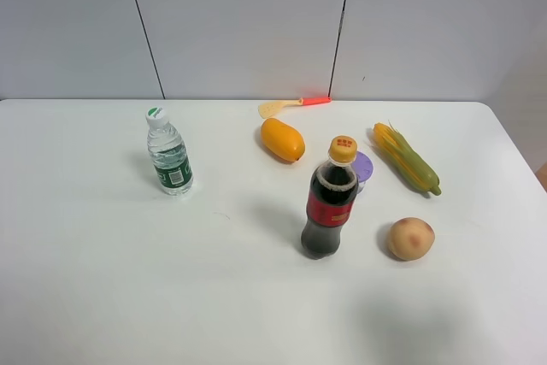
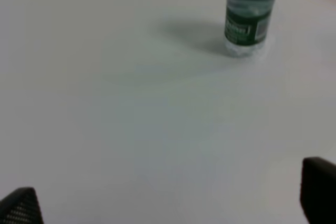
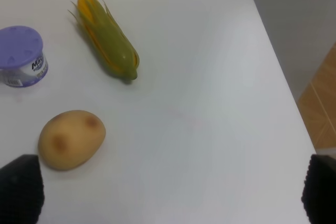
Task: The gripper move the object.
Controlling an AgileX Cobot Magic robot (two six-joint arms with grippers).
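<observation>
The object, a small squat tub with a lilac perforated lid, stands on the white table. In the exterior high view the tub shows only partly, behind the cola bottle. My right gripper is open, its black fingertips at the frame's two lower corners, above bare table near the potato. My left gripper is open over bare table, well short of the clear water bottle. Neither gripper shows in the exterior high view.
An ear of corn lies right of the tub, a potato near the cola bottle, an orange mango and a spatula with a red handle at the back. The water bottle stands left. The table edge runs on the right.
</observation>
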